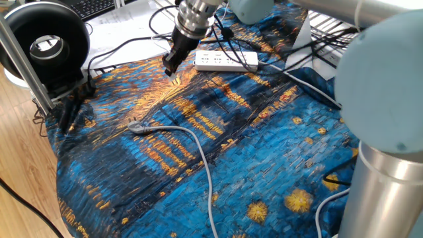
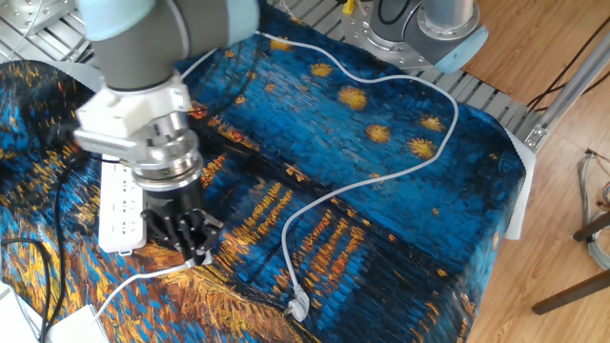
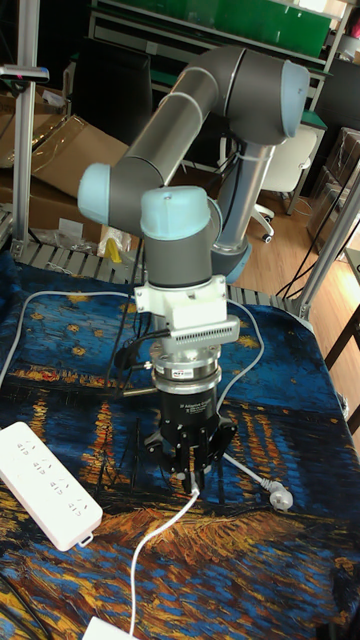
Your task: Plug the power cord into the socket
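1. Nearest in the tall fixed view, a thin white power cord (image 3: 160, 535) runs up across the painted cloth (image 3: 270, 560) from the bottom edge, where a white block is cut off by the frame.
2. The cord's upper end goes in between my fingers; the plug itself is hidden there, so I cannot make out its tip.
3. My pincer (image 3: 192, 478) slants down at the cloth, its fingers drawn nearly together on the end of that cord. In the other fixed view it (image 2: 195, 255) looks the same, the cord (image 2: 143, 281) trailing away from it.
4. The socket (image 3: 48, 484), a long white strip, lies flat on the cloth to one side of my pincer, apart from it. In one fixed view the strip (image 1: 226, 61) sits just beyond my pincer (image 1: 169, 69).
5. A thicker grey cable's plug (image 3: 277, 493) lies on the cloth to one side of my fingers, untouched.
6. Farther back my arm hides much of the cloth.
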You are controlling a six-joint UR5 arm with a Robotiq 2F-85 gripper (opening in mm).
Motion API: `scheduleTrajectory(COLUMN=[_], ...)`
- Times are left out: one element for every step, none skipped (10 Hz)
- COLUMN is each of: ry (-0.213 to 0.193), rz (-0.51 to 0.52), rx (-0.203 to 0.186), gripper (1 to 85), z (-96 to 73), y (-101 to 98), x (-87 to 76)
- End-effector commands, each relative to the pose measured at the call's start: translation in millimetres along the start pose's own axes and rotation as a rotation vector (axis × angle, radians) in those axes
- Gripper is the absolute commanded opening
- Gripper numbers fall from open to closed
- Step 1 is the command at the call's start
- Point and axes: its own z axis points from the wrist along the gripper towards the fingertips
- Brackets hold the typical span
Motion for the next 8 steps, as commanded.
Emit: scheduleTrajectory(ry=[0.012,0.013,0.030,0.057,0.079,0.075,0.041,0.021], rz=[0.021,0.020,0.012,0.004,-0.002,-0.017,-0.036,-0.020], rx=[0.021,0.019,0.026,0.024,0.012,0.017,0.044,0.021], gripper=[1.3,1.3,1.3,1.3,1.3,1.3,1.3,1.3], z=[0.3,0.4,0.2,0.0,-0.4,-0.3,0.0,-3.8], y=[2.2,2.0,0.2,0.9,4.0,2.3,-4.7,1.3], x=[11.4,9.2,13.5,20.5,26.2,25.1,16.1,14.1])
